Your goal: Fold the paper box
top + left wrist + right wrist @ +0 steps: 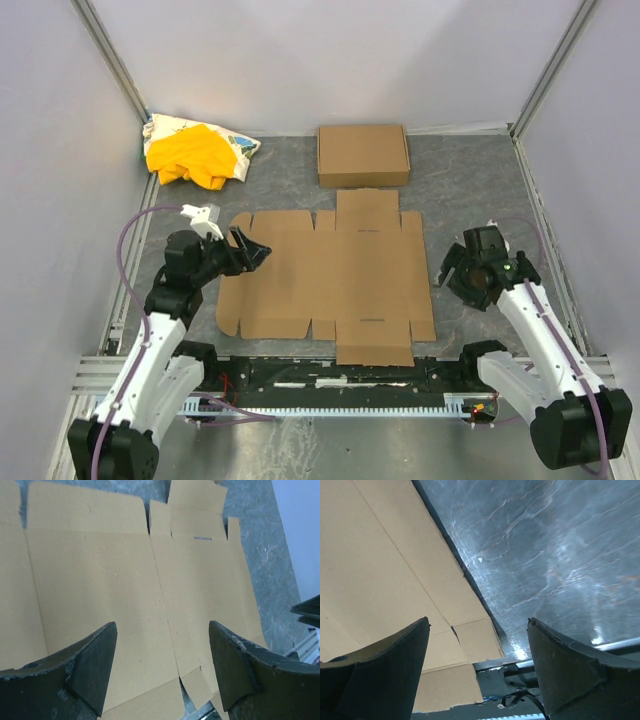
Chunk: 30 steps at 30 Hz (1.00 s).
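The paper box point(330, 275) lies unfolded on the table as a flat brown cardboard sheet with flaps and tabs on all sides. My left gripper point(250, 250) hovers over the sheet's left flap, open and holding nothing. Through the left wrist camera the sheet point(100, 580) fills the view between the spread fingers of that gripper point(162, 627). My right gripper point(452, 268) sits just off the sheet's right edge, open and empty. In the right wrist view this gripper point(477, 622) stands over the bare table beside the sheet, with nothing between its fingers.
A second brown cardboard box point(362, 155), a neat flat rectangle, lies behind the sheet. A yellow cloth bundle point(195, 155) sits at the back left corner. Grey walls enclose three sides. The metal rail point(330, 385) with cables runs along the near edge.
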Available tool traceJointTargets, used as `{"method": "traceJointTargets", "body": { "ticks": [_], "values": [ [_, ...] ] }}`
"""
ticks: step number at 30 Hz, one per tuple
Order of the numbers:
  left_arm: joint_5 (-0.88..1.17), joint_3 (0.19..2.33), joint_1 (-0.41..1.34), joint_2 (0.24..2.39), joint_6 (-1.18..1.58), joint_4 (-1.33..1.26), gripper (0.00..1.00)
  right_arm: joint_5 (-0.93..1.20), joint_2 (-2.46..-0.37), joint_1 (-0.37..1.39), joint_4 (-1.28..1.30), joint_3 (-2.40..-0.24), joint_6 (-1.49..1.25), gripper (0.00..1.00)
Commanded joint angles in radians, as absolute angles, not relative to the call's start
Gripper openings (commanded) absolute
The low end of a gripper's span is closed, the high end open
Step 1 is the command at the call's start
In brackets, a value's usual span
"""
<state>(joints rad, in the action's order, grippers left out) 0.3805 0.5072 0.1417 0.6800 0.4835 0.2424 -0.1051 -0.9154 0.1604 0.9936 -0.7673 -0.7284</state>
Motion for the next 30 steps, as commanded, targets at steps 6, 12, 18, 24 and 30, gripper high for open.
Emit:
{"method": "traceJointTargets", "body": {
  "ticks": [6, 12, 18, 24, 30],
  "values": [
    [0.436, 0.432, 0.146, 0.745, 0.664, 0.11, 0.75, 0.098, -0.811, 0.157, 0.706, -0.532, -0.818, 0.85],
    [0.357, 0.381, 0.164, 0.681, 0.695, 0.109, 0.72, 0.151, -0.895, 0.158, 0.65, -0.487, -0.773, 0.88],
    [0.326, 0.371, 0.236, 0.735, 0.698, 0.098, 0.7, 0.188, -0.929, 0.159, 0.542, -0.445, -0.756, 0.89],
    [0.271, 0.375, 0.31, 0.822, 0.714, 0.072, 0.69, 0.235, -0.991, 0.16, 0.455, -0.416, -0.734, 0.88],
    [0.185, 0.386, 0.394, 0.945, 0.723, 0.057, 0.69, 0.26, -1.018, 0.161, 0.42, -0.399, -0.715, 0.87]
  ]
}}
